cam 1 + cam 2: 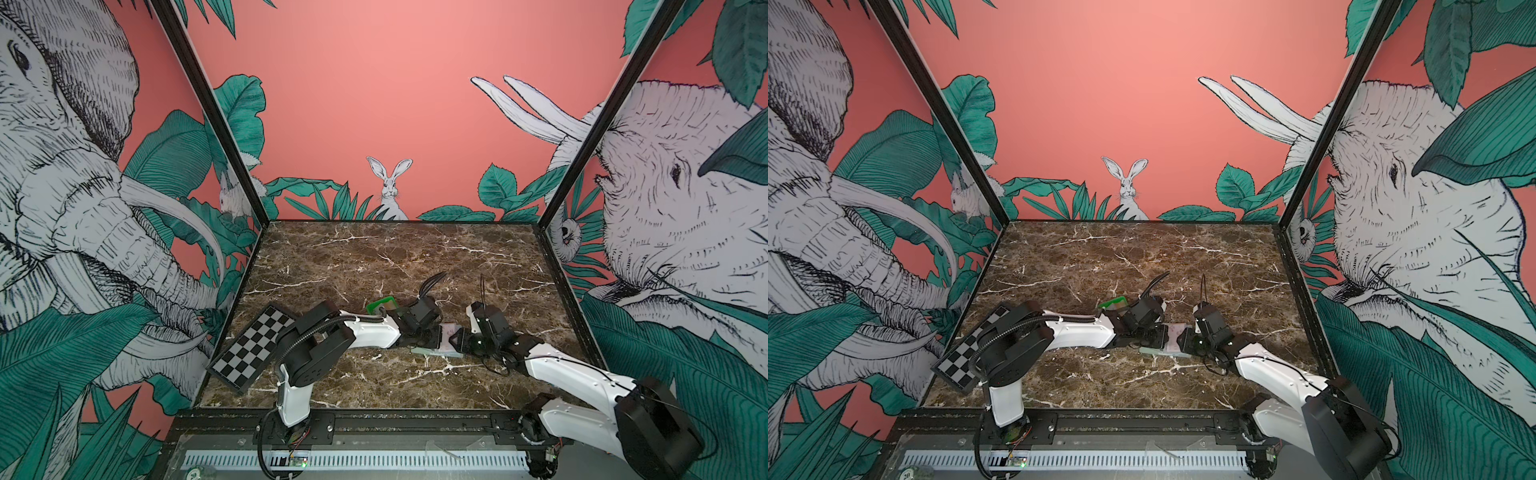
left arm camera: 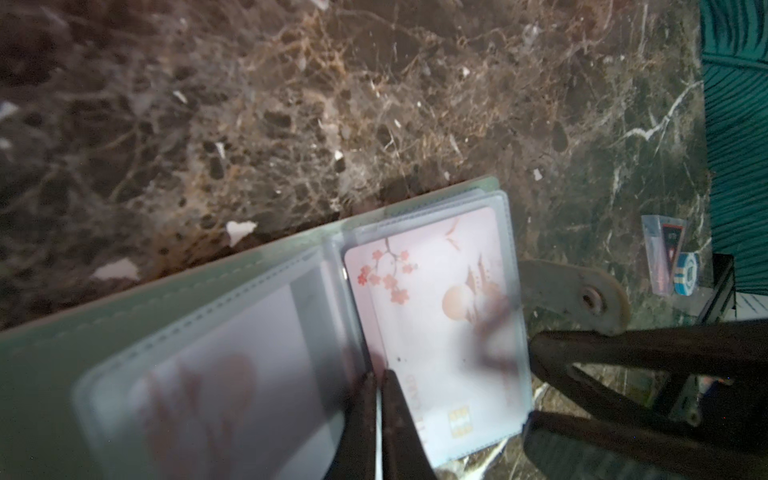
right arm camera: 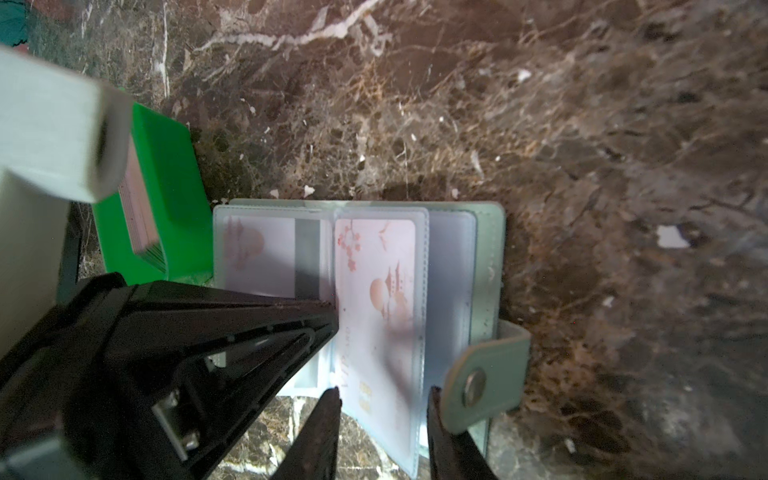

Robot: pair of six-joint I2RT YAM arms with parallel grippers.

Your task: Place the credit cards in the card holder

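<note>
— Pinching a thin pale edge [image 2: 378, 428] at the fold, our left gripper [image 2: 378, 379] is clenched; our right gripper [image 3: 383, 391] stands released astride a sleeved blossom-print card [image 3: 374, 266].

— So clear pockets hold cards in our sage leatherette card holder [image 3: 490, 249], open on marble [image 3: 582, 124]. We judge it part done, because stiff credit cards [image 3: 139, 224] sit stacked in the green tray [image 3: 166, 166].

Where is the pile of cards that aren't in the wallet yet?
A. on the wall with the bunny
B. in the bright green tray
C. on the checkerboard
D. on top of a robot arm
B: the right wrist view shows the stack of cards sitting inside the green tray, just beside the open card holder.
</note>
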